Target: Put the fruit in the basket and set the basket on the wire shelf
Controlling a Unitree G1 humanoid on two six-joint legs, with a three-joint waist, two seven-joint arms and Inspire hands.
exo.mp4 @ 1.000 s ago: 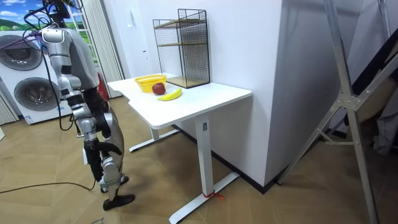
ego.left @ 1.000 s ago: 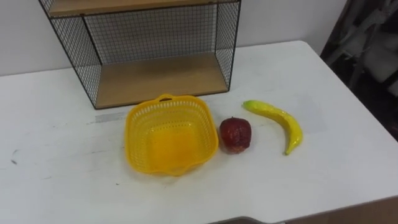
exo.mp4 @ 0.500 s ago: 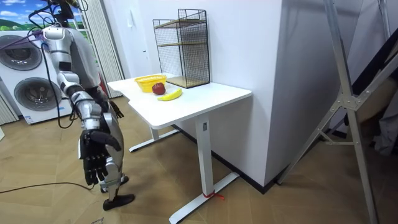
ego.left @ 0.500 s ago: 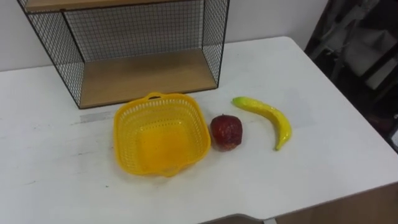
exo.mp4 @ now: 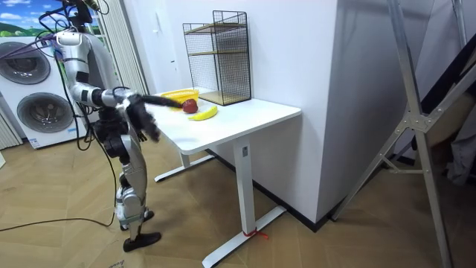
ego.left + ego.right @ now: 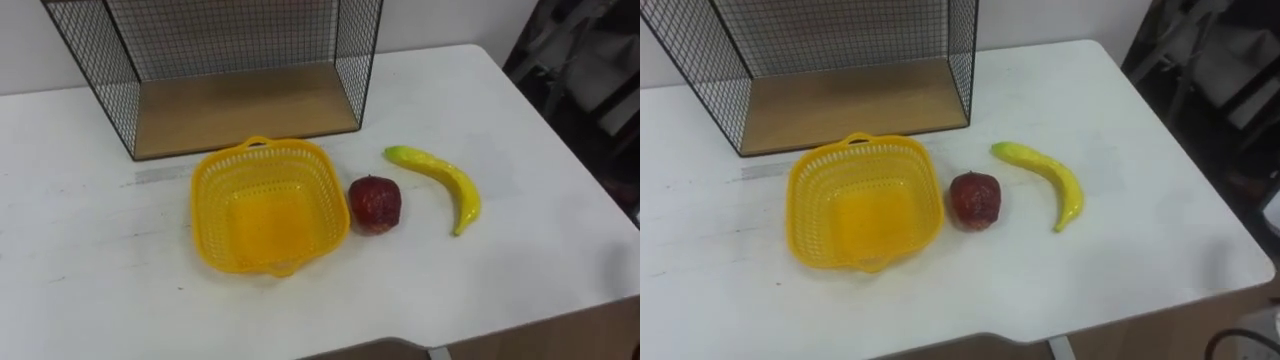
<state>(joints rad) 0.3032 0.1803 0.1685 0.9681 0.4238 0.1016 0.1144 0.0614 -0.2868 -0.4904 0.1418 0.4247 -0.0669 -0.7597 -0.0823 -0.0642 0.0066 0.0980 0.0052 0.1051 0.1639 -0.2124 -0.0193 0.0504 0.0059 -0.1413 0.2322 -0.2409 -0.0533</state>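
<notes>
basket [image 6: 268,205] mid table [image 6: 520,280], apple [image 6: 375,203] beside it, banana [image 6: 440,183] toward right edge, right hand [image 5: 152,112] up by the table, it's wide open tbh

one basket [image 6: 268,207], one apple [image 6: 375,204], one banana [image 6: 448,180]

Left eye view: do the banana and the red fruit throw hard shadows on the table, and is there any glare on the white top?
Left eye view: the banana and the red fruit throw only faint, soft-edged shadows right beside them on the table, so the light looks diffuse; there is no glare spot on the top. Room view: the table is evenly lit.
</notes>
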